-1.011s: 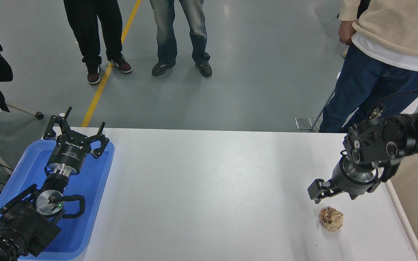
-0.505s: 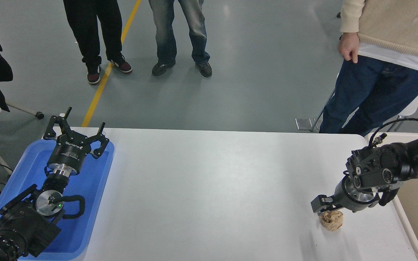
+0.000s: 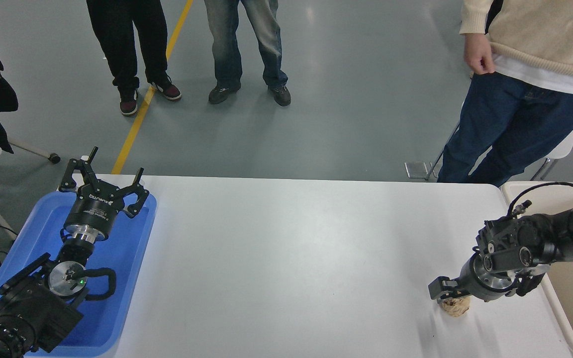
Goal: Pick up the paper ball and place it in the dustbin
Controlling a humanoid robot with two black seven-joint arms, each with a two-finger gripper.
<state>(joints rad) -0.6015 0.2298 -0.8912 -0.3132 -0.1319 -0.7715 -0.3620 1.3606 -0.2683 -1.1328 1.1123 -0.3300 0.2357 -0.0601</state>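
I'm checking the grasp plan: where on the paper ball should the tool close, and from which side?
Across the paper ball's middle, coming from above. It is a roughly round crumpled wad lying free on the white table, with no handle or edge to favour, so a top-down pinch probably suits. The right tool already sits right over it.

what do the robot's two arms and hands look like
Both arms are black. The left hand has dark multi-link fingers on a black cylinder with white lettering, a silver ring, and a looped black cable. The right hand has a silver collar and a black cable arching above.
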